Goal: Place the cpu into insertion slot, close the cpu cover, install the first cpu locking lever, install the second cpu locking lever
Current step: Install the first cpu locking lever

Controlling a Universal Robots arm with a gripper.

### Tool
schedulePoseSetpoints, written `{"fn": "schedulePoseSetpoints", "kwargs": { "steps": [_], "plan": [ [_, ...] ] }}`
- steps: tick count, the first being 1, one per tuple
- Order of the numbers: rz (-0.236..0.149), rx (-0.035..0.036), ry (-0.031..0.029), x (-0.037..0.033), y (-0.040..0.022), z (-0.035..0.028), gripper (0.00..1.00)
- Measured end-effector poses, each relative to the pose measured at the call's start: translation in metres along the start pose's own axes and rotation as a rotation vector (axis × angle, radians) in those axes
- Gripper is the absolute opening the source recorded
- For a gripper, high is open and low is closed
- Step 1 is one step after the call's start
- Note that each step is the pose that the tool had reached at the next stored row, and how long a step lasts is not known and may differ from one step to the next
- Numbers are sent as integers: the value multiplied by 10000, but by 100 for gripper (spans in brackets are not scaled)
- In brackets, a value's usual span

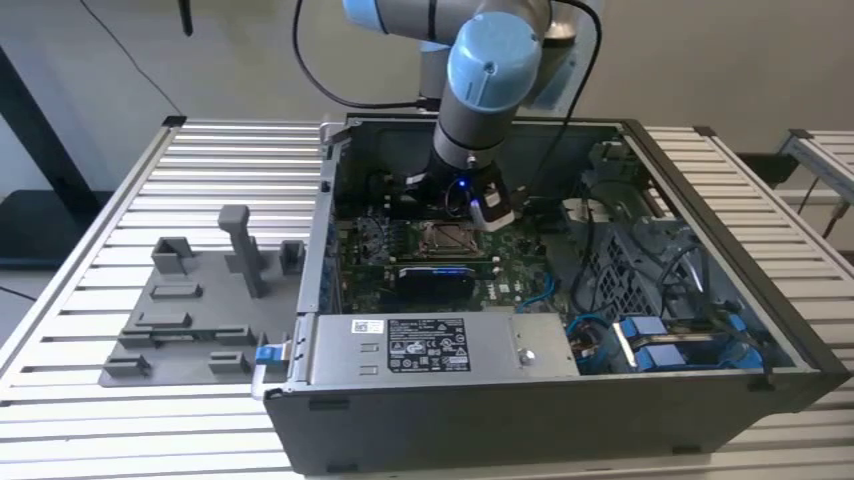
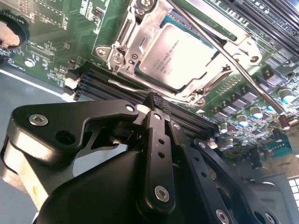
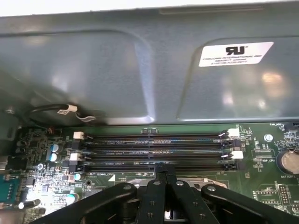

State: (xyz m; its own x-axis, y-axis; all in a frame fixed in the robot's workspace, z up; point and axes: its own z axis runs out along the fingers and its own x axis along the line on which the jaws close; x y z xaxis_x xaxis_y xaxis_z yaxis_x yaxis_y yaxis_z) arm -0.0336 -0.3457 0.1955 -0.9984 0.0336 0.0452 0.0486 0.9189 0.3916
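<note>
The arm reaches down into the open computer case in the middle of the exterior view, and its gripper hangs low over the green motherboard. In both wrist views the fingers are pressed together tip to tip with nothing between them. Held that way, they likely serve as one narrow pushing tip rather than a clamp. The cpu lies seated in the insertion slot, at the centre of the board in the exterior view. The silver cpu cover lies down around it, framing its pale top. A long locking lever runs slantwise along one side of the cover; whether it is hooked under its catch cannot be told. The fingertips sit just beside the socket, near the black memory slots, which suggests the work stands at the lever steps. On the exterior view's left, a grey parts fixture rests on the slatted table.
</note>
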Motion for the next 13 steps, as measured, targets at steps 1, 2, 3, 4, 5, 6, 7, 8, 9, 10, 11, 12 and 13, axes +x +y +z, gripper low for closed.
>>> {"fn": "schedulePoseSetpoints", "kwargs": {
  "steps": [1,2,3,4,5,6,7,8,9,10,11,12,13],
  "plan": [
    [-6,-1,2,-7,0,2,11],
    [-11,0,5,-14,-1,3,11],
    [-18,-1,8,-21,-1,5,11],
    [-24,-1,10,-28,-1,6,11],
    [-30,-3,13,-34,-1,7,11],
    [-36,-3,15,-40,-2,8,11],
    [-42,-3,18,-48,-2,10,11],
    [-48,-4,20,-55,-3,11,11],
    [-55,-5,24,-62,-3,13,11],
    [-61,-5,26,-69,-3,14,11],
    [-68,-6,29,-76,-3,15,11],
    [-74,-8,32,-83,-4,17,11],
    [-81,-9,35,-90,-4,18,11]
  ]
}}
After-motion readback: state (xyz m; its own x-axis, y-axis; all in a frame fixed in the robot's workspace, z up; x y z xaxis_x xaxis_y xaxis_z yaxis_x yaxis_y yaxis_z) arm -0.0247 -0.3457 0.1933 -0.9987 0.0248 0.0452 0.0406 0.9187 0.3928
